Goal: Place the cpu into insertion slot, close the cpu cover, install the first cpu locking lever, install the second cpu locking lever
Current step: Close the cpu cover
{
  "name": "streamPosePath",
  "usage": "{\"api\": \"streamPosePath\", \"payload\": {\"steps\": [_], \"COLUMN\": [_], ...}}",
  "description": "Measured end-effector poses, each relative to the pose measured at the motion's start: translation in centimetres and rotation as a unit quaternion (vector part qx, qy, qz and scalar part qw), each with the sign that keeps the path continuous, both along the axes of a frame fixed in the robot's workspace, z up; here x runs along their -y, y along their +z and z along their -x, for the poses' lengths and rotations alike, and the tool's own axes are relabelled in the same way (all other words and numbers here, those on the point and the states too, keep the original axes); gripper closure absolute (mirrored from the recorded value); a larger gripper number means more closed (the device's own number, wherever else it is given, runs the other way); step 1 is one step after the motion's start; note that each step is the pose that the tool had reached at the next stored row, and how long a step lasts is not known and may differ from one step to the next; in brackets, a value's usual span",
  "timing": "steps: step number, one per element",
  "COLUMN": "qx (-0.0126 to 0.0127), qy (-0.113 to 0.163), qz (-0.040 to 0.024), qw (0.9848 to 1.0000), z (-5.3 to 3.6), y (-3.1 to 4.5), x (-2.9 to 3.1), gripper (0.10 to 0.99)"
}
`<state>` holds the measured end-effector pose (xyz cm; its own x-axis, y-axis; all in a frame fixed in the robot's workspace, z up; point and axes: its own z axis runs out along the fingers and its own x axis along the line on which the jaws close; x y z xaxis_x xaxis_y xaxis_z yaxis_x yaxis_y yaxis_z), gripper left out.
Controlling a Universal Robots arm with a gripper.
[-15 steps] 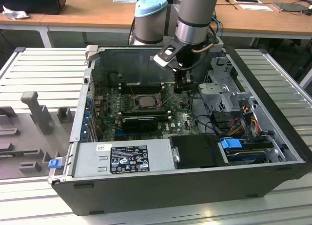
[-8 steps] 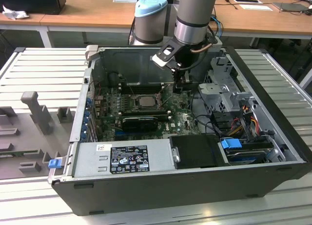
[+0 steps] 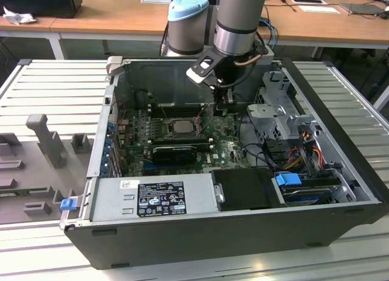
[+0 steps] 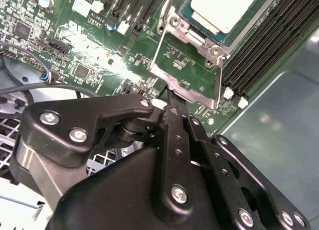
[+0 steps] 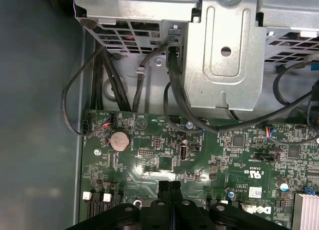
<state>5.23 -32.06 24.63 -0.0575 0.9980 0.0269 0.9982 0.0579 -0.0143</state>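
The robot arm's pincer (image 4: 170, 98) reaches into an open computer case (image 3: 243, 244), its two black fingers (image 4: 174, 140) pressed tight together with no gap between them. Their tips meet the free edge of the cover (image 4: 192, 94), which stands open, tilted away from the socket (image 4: 214, 51). Whether they pinch that edge cannot be told. The chip (image 4: 227, 8) sits in the socket, silver top up. Long black memory slots (image 4: 264, 46) run just beside the socket. In the exterior view the pincer hangs just to the right of the socket, over the green board (image 3: 228, 148). Beyond the board from the socket stands a metal drive cage (image 5: 224, 56).
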Motion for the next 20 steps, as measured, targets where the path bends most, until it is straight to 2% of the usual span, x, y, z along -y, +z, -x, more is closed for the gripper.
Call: {"api": "streamPosePath", "payload": {"steps": [20], "qx": [0.0000], "qy": [0.000], "qz": [0.0000], "qw": [1.0000], "z": [0.93], "y": [0.00], "x": [0.00], "gripper": [0.980]}}
